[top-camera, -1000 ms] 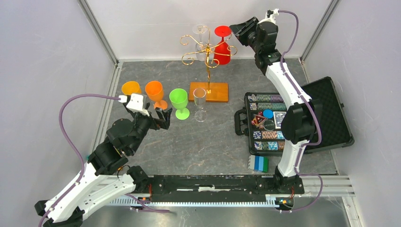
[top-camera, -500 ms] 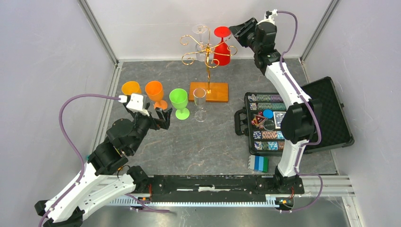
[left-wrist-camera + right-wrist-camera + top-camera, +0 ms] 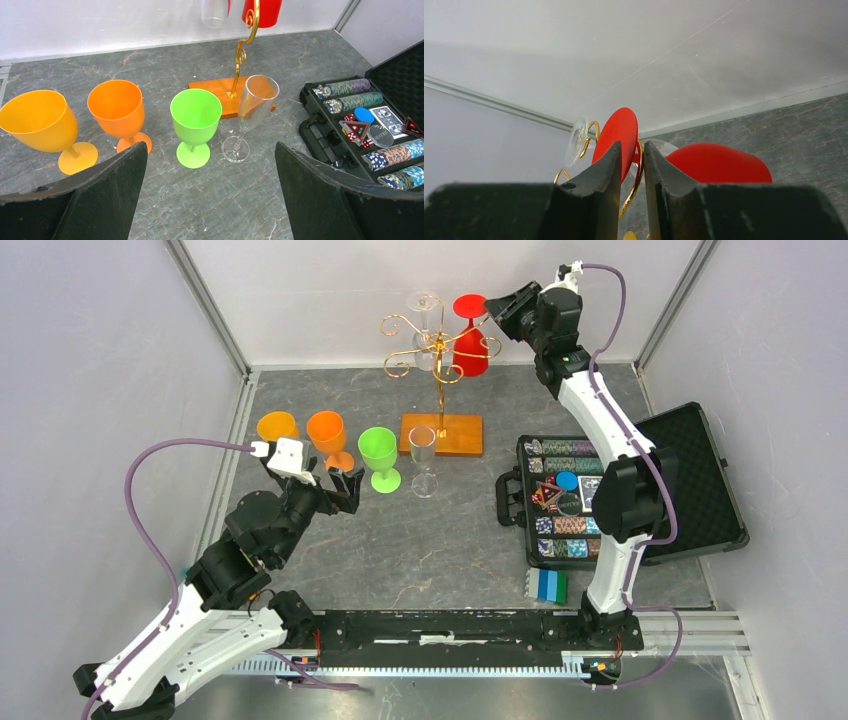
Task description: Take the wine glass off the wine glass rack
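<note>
Wine glass (image 3: 719, 162), the red one, hangs on the wine glass rack (image 3: 440, 390) right ahead of the right end effector (image 3: 632, 150). Its fingers are nearly together, can't tell if clamped. Left end effector (image 3: 209, 150) is wide apart.

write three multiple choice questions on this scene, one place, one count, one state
1. Where is the red wine glass? A in the black case B hanging upside down on the wine glass rack C lying on its side
2. How many glasses stand on the table? A two B three C four
3. How is the left gripper? A open B shut on a glass C shut, empty
B: foot up among the scroll arms. C: yellow, orange, green, clear. A: fingers wide apart.
</note>
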{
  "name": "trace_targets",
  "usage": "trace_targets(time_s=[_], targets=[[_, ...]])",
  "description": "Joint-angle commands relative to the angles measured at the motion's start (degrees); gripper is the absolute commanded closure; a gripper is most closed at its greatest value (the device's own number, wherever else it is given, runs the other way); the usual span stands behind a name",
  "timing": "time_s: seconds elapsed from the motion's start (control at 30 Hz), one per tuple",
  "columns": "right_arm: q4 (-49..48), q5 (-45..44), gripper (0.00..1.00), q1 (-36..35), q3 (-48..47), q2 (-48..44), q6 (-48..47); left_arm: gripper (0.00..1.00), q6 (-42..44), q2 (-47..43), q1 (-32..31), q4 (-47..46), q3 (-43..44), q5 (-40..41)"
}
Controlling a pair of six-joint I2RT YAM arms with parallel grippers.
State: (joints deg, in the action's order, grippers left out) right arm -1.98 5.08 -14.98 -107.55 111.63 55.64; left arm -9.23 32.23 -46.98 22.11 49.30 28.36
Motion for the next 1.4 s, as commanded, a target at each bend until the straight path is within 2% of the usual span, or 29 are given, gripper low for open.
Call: trace_targets(time_s=[0.0, 0.1, 0.27, 0.37, 0.57, 0.83, 1.23, 1.37], targets=[[-4.7, 0.6, 0.72, -0.6, -1.4, -0.2, -1.6, 0.0, 1.4, -0.1, 0.0, -2.9, -0.3, 0.5], [-6.6, 0.9, 0.73, -0.6, -0.7, -0.6, -2.9, 0.0, 1.5, -0.1, 0.0, -2.9, -0.3, 0.5], [-6.9, 0.4, 0.81, -0.7, -0.8, -0.9, -6.1, 0.0, 1.4, 0.0, 0.0, -2.9, -0.4, 0.5], [-6.7, 0.3, 0.79, -0.7, -0.7, -1.1, -6.9, 0.0, 1.4, 0.1, 0.0, -2.9, -0.4, 0.4], [-7.9, 0.9, 0.68, -0.8, -0.7, -0.8, -7.6, 0.0, 1.4, 0.2, 0.0, -2.9, -0.4, 0.4], [-9.1, 2.7, 0.68, -0.8, -0.4, -0.7, -5.5, 0.0, 1.3, 0.4, 0.0, -2.9, -0.5, 0.4], [1.3, 4.4, 0.64, -1.0, -4.7, 2.1, 0.5, 0.0, 1.2, -0.1, 0.0, -2.7, -0.5, 0.3], [1.1, 4.1, 0.68, -1.0, -4.6, 2.2, 1.4, 0.0, 1.2, 0.0, 0.0, -2.7, -0.5, 0.3]])
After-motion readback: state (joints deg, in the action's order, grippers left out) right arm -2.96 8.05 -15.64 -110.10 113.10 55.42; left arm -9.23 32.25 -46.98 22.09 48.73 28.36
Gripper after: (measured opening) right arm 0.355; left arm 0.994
